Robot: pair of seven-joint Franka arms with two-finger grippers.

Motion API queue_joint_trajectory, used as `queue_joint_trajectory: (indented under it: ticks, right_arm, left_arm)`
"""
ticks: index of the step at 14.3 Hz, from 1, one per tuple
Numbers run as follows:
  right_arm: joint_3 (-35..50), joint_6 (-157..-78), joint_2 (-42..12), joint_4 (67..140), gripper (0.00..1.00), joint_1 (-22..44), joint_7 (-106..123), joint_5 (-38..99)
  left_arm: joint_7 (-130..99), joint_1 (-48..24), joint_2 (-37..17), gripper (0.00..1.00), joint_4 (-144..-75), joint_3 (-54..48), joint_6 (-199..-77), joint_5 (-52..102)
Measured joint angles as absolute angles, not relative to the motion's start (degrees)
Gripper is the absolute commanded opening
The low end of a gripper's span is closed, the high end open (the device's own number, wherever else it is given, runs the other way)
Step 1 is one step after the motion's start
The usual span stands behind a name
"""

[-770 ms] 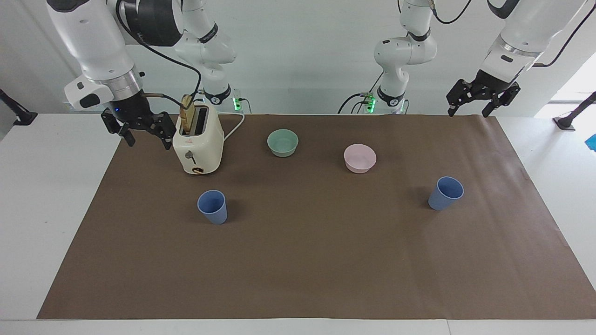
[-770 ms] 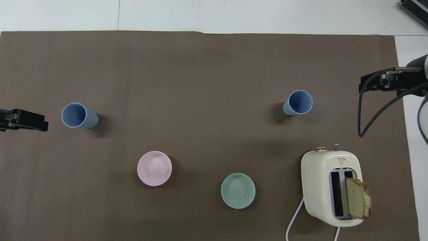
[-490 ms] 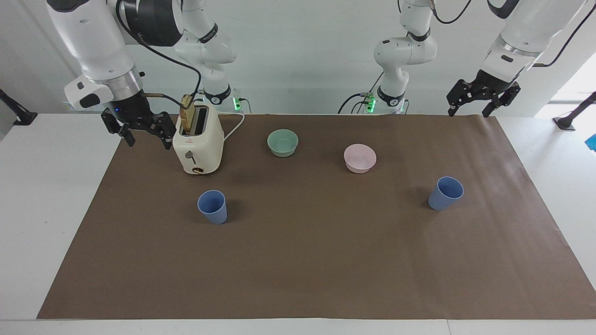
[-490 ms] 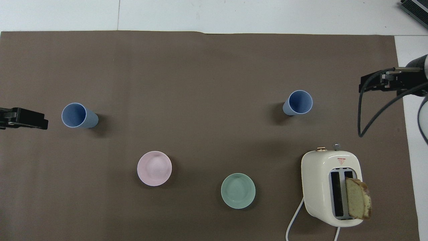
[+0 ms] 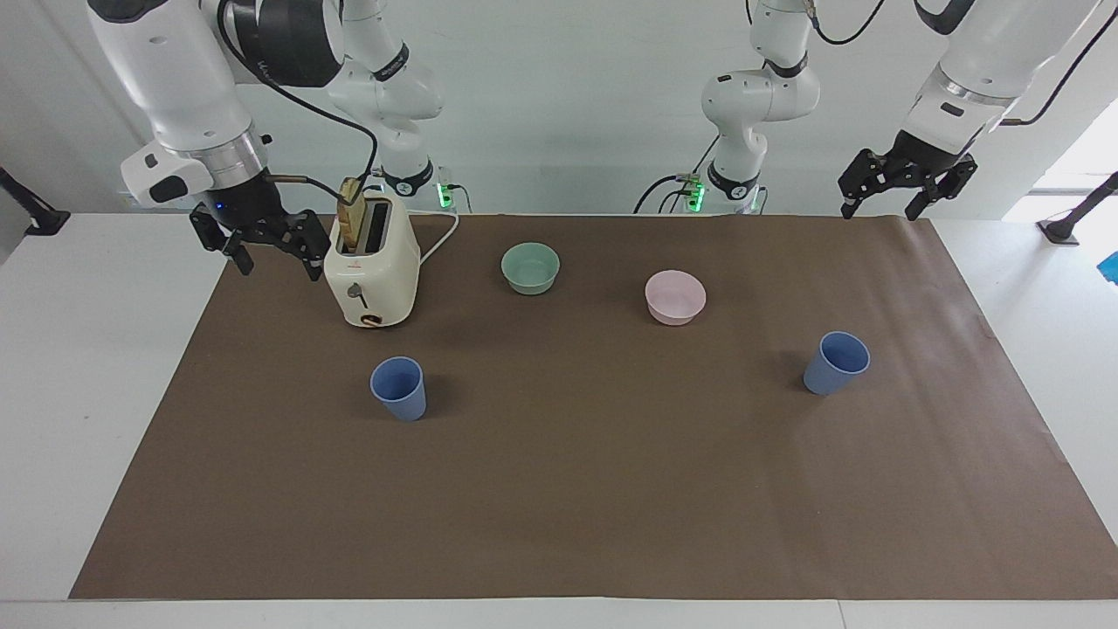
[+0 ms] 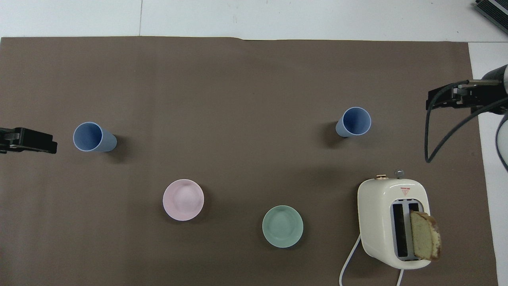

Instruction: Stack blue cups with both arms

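Two blue cups stand upright and well apart on the brown mat of the table (image 5: 559, 524): one blue cup (image 5: 399, 388) toward the right arm's end, farther from the robots than the toaster (image 5: 371, 262), and the other blue cup (image 5: 837, 362) toward the left arm's end, farther from the robots than the pink bowl (image 5: 675, 297). Neither cup is touched, so the stacking has not begun and the step in hand appears to be the first reach. The right pincer (image 5: 262, 245) hangs in the air farther from the robots than the toaster, over the mat's edge, with its fingers spread and nothing between them. The left pincer (image 5: 904, 188) hovers near the middle of the mat's side at its own end, fingers also apart and empty, though its gap is harder to read from this angle. The mint-green bowl (image 5: 530, 267) sits between toaster and pink bowl, clear of both cups. The next move likely calls for each arm to descend beside its nearer cup, straddle the tapered wall and close gently, after which one cup must be lifted over the other's open mouth.
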State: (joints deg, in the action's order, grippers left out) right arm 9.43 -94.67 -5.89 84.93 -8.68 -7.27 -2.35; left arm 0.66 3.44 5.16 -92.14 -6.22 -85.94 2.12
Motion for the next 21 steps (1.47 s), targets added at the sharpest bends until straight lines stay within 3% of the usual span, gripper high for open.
queue_joint_trajectory:
  ticks: [7, 21]
  right_arm:
    - [9.43, -94.67, -5.88, 84.93, 1.0, -8.68, -7.27, -2.35]
    - [9.43, -94.67, -5.88, 84.93, 1.0, -8.68, -7.27, -2.35]
  left_arm:
    - [0.66, 3.95, 4.62, 1.0, -92.88, -5.95, -90.31, 2.12]
    - [0.93, 10.04, -4.18, 1.0, -97.09, -5.61, -103.78, 2.12]
